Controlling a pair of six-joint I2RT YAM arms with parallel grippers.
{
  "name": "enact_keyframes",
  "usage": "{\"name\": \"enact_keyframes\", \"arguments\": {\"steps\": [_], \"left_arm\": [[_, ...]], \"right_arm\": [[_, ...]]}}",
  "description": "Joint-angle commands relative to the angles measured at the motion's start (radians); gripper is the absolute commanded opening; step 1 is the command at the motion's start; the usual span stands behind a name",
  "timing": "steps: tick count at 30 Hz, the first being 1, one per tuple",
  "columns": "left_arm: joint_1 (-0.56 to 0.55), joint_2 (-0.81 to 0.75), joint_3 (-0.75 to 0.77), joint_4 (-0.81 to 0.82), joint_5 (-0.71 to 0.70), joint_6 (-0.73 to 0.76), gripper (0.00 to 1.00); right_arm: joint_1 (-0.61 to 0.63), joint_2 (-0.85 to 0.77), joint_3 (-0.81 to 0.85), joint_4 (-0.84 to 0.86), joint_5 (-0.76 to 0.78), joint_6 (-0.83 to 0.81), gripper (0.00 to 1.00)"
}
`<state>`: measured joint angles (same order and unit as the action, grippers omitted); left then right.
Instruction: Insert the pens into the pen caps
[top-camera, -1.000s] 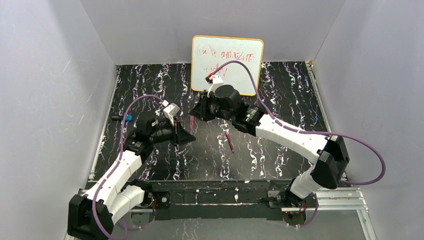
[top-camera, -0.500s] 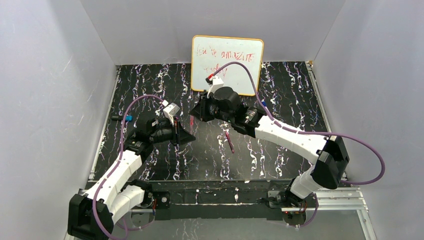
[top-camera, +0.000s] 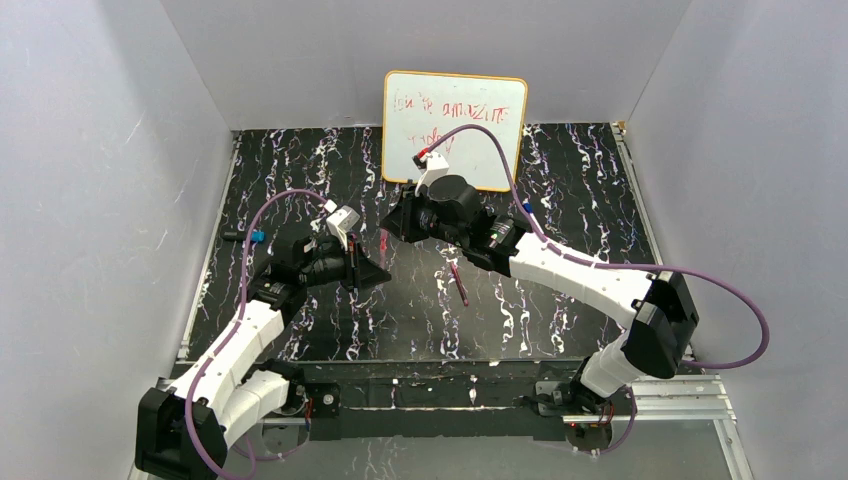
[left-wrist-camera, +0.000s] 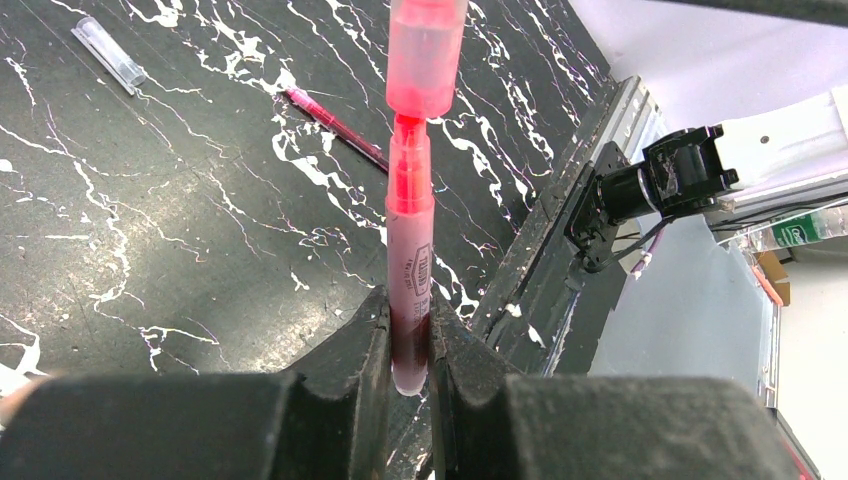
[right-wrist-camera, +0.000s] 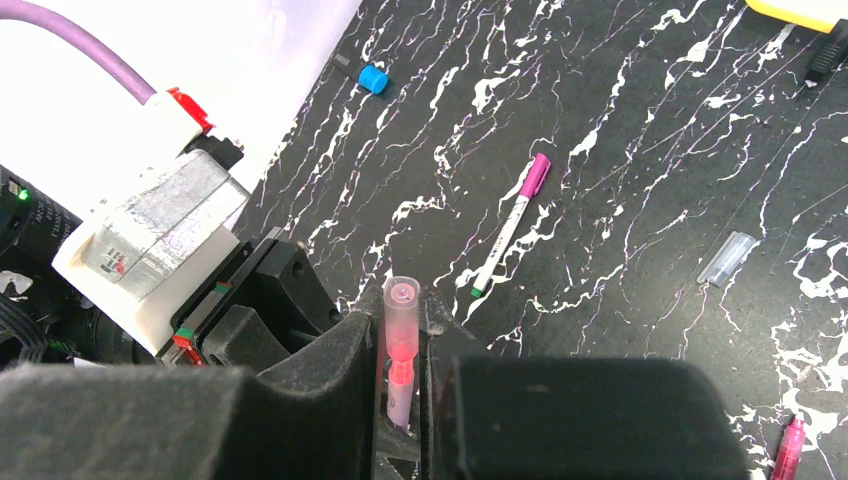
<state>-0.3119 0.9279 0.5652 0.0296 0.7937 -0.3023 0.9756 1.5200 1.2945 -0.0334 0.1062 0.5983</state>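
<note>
Nudged leftward since a second ago, the right tool (right-wrist-camera: 401, 335) is closed on a translucent pink plastic cap (left-wrist-camera: 427, 50). Its mouth is met by the red marker pen (left-wrist-camera: 410, 250), clamped in the left tool (left-wrist-camera: 410, 345) and aligned for insertion.

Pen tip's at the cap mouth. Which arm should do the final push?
Left, probably: left tool grips the pink pen in line with the pink cap; right tool just steadies it.

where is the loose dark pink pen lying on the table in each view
top external: loose pen, just right of centre
left wrist: upper middle, just beyond the held pen
right wrist: bottom right corner, cut off
landmark: clear cap, in both wrist views
</note>
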Motion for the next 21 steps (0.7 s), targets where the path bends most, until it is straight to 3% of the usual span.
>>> {"name": "enact_keyframes", "arguments": {"steps": [1, 21], "left_arm": [[-0.005, -0.005, 0.016, 0.01, 0.021, 0.014, 0.0], [-0.005, -0.01, 0.022, -0.005, 0.0, 0.025, 0.0]], "right_arm": [[0.001, -0.034, -0.006, 0.05, 0.017, -0.012, 0.01], [0.015, -0.027, -0.052, -0.002, -0.093, 0.034, 0.01]]}}
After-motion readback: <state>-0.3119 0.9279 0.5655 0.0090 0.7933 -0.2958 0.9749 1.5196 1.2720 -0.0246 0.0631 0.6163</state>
